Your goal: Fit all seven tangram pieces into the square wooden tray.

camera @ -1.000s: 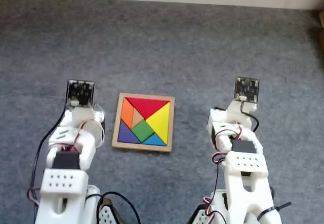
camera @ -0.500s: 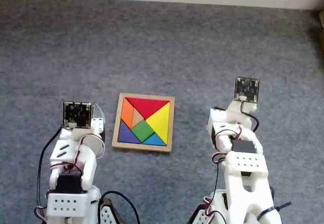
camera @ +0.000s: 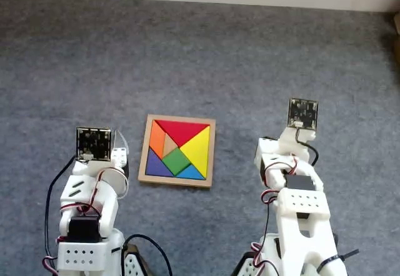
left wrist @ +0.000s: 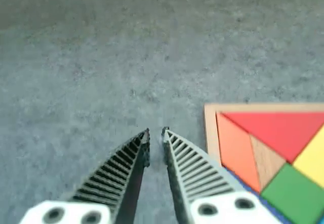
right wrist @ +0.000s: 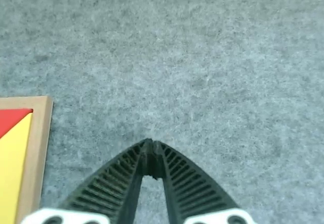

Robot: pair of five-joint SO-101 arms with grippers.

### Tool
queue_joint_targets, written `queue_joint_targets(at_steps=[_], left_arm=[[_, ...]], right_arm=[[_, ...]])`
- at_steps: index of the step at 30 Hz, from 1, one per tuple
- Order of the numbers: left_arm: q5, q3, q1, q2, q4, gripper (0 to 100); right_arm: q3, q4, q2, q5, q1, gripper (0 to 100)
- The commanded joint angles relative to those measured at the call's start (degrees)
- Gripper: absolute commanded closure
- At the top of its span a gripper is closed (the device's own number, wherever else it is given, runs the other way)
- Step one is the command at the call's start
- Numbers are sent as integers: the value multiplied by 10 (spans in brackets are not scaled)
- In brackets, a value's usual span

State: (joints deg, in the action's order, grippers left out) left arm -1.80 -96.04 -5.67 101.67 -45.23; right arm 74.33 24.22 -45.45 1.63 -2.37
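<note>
The square wooden tray point(camera: 179, 119) lies on the grey carpet between the two arms. Its pieces fill it: a red triangle point(camera: 181, 130), a yellow triangle point(camera: 199, 149), an orange piece point(camera: 157, 142), a tan triangle point(camera: 169, 145), a green square point(camera: 177, 160), a purple piece point(camera: 154, 168) and a light blue triangle point(camera: 190, 172). My left gripper point(left wrist: 155, 133) hovers over bare carpet beside the tray's rim point(left wrist: 210, 127), its fingers a narrow gap apart and holding nothing. My right gripper point(right wrist: 149, 144) is shut and empty, off the tray's other side point(right wrist: 43, 148).
Grey carpet covers the whole table. The left arm point(camera: 90, 176) and the right arm point(camera: 294, 176) stand folded back near the front edge, one on each side of the tray. Open carpet stretches beyond the tray toward the far wall.
The left gripper has stayed beside the tray, its wrist tilting a little. The right arm has barely shifted. The tray and its pieces have not moved.
</note>
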Motion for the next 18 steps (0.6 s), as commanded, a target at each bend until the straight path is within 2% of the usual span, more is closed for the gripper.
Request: queue_joint_targets(at_steps=[1,14,18], left_arm=[[-3,-12,0,25,-72,931],[-3,-12,0,26,-313,932],[-3,-12,0,27,-319,933]], right_arm=[[-6,-11,-15,-9,3,985],[-6,-11,-15,-9,3,985],[-6,-11,-15,-10,3,985]])
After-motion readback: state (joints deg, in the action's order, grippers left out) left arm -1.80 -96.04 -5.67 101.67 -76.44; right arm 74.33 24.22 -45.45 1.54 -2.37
